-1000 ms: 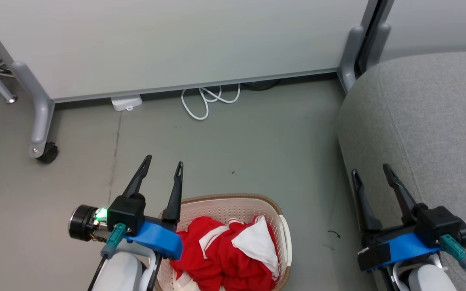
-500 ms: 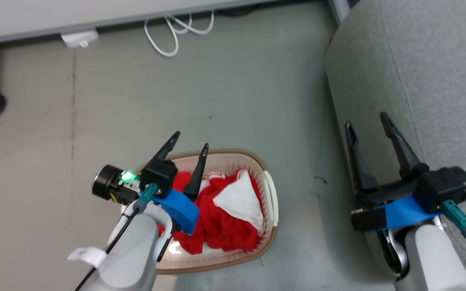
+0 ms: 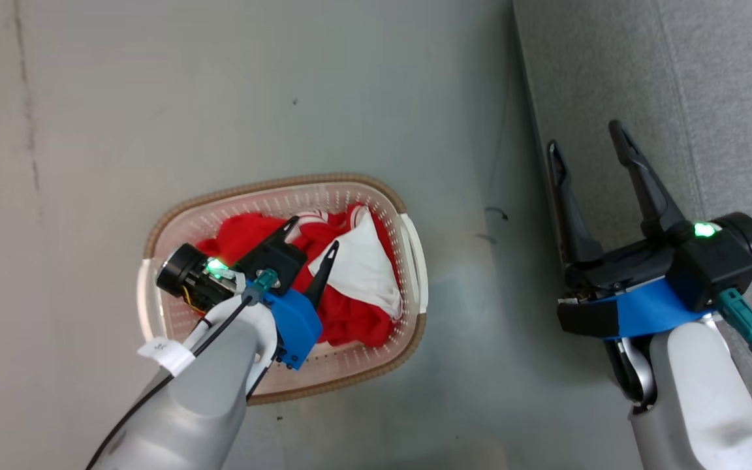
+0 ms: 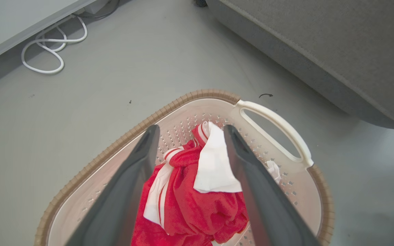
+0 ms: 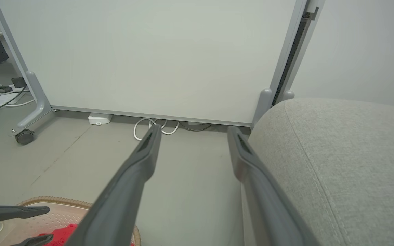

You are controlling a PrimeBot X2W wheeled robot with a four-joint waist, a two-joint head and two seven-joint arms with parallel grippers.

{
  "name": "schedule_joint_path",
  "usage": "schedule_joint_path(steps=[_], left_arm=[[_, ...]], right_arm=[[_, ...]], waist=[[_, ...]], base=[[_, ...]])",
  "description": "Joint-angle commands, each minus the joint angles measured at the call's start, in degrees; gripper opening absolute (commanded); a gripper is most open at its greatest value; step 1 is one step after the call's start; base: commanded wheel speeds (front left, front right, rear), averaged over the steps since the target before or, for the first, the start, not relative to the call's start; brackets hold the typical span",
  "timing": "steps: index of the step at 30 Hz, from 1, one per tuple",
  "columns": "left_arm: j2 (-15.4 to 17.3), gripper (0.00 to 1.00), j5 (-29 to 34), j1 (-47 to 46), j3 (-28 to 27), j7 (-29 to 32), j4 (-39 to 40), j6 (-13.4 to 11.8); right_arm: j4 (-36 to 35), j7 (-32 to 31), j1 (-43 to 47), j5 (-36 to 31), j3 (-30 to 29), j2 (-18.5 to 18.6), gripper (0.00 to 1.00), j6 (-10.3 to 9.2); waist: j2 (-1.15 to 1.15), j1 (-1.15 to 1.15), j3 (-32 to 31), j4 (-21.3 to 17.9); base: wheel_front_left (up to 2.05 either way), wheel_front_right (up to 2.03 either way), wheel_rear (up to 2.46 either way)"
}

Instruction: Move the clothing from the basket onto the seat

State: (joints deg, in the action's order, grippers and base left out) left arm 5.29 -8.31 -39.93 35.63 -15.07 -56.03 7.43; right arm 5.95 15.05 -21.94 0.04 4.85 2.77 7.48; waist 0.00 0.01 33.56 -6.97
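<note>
Inside the basket [image 3: 271, 186], which stands on the grey floor [image 3: 219, 98] near the seat [image 3: 676, 78], the clothing [image 3: 356, 316] is found as a crumpled red heap with a white lining panel [image 4: 214, 164] uppermost. The fabric is judged to be soft, light and limp. It should be expected to drape and lengthen when lifted, and one garment may drag the other or catch on the rim. A hold is best taken on a raised fold near the middle of the heap, where red cloth meets the white lining panel, rather than on a thin edge.

The left gripper [image 3: 314, 233] is poised over the heap, fingers spread, with nothing between them. The right gripper [image 3: 583, 134] is likewise spread and empty, at the seat's edge.

The floor is smooth and level. A white cable [image 4: 43, 54] and a partition panel [image 5: 149, 51] on castors are located well apart from the basket.
</note>
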Motion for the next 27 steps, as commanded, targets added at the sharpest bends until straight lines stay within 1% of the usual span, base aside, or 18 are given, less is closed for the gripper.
schedule_joint_path(steps=[1,9,12,17,23,27], left_arm=[[0.46,1.00,-0.54,-2.00,0.82,-0.16,-1.55,0.01],[0.96,1.00,-1.78,-6.86,7.26,0.18,-11.66,0.02],[1.01,1.00,-1.50,-8.17,9.75,0.88,-14.24,0.02],[1.61,1.00,-1.46,-9.57,13.75,3.55,-16.28,0.02],[2.59,1.00,-1.49,-11.73,17.28,6.95,-17.19,0.02],[2.97,1.00,-1.35,-13.41,18.65,8.71,-17.47,0.02]], right_arm=[[-0.58,0.20,-1.27,-0.29,0.08,0.20,1.00,0.03],[-2.09,0.20,-3.63,-0.10,0.66,0.20,1.00,0.03],[-2.74,0.20,-4.23,-0.11,0.60,0.20,1.00,0.03],[-3.50,0.20,-5.03,-0.31,0.72,0.20,1.00,0.03],[-4.33,0.20,-5.57,-0.65,0.46,0.20,1.00,0.03],[-5.05,0.20,-5.69,-0.78,-0.10,0.20,1.00,0.03]], waist=[[0.00,-0.01,2.88,-0.93],[0.00,-0.01,8.53,-2.50],[0.00,-0.01,10.05,-2.84],[0.00,-0.01,12.33,-3.16],[0.00,-0.01,15.03,-3.62],[0.00,-0.01,16.89,-3.89]], base=[[0.00,0.00,0.00],[0.00,0.00,0.00],[0.00,0.00,0.00],[0.00,0.00,0.00],[0.00,0.00,0.00],[0.00,0.00,0.00]])
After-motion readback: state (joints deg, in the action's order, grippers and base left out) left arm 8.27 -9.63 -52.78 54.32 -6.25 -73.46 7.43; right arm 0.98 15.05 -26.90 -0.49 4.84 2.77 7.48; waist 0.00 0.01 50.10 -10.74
